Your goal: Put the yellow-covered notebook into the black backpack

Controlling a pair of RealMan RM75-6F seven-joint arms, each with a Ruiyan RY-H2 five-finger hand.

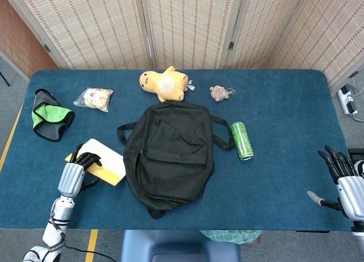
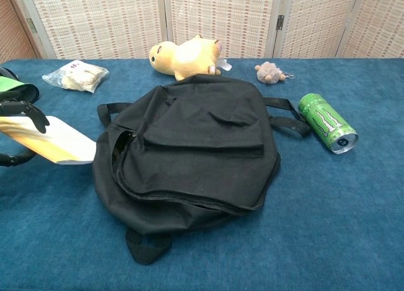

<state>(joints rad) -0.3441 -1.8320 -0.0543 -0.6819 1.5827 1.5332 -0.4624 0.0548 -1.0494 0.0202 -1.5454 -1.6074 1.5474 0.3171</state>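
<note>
Yellow-covered, the notebook [image 1: 101,163] is gripped by the left robot hand [image 1: 77,172] at lower left, just beside the backpack [image 1: 169,156] at frame centre. The right robot hand [image 1: 343,179] is held open, empty, at lower right.

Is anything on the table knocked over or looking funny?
Yes, the green can lies on its side right of the black backpack, not standing up. The yellow plush toy is also tipped over at the back. The left robot hand holds the notebook tilted, one end raised.
</note>
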